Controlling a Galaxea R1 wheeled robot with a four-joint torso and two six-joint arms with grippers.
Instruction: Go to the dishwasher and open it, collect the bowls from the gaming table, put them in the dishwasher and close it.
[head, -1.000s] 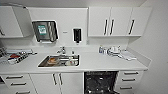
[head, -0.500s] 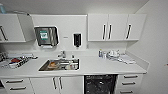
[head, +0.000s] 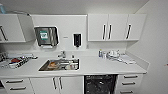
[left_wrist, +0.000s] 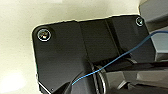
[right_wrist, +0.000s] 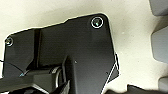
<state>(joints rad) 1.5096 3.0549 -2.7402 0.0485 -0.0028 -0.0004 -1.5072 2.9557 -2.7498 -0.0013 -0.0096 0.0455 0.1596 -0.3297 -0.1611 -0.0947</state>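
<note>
The dishwasher (head: 100, 84) sits under the white counter (head: 95, 67), right of the sink, in the head view. Its front shows as a dark opening with wire racks faintly visible inside, and no steel door panel stands across it. The bowls and the gaming table are out of view. In the left wrist view a dark robot plate (left_wrist: 85, 50) with a thin blue wire hangs over a pale floor. A similar dark plate (right_wrist: 72, 50) shows in the right wrist view.
A steel sink (head: 60, 64) holds some dishes, one of them orange. A dish rack (head: 16, 62) stands at the left and small items (head: 112, 54) at the counter's right. White drawers (head: 128, 82) stand right of the dishwasher. A wall (head: 156, 50) closes the right side.
The whole head picture has slid down slightly since a second ago, so the camera has moved. Nothing in the kitchen has changed.
</note>
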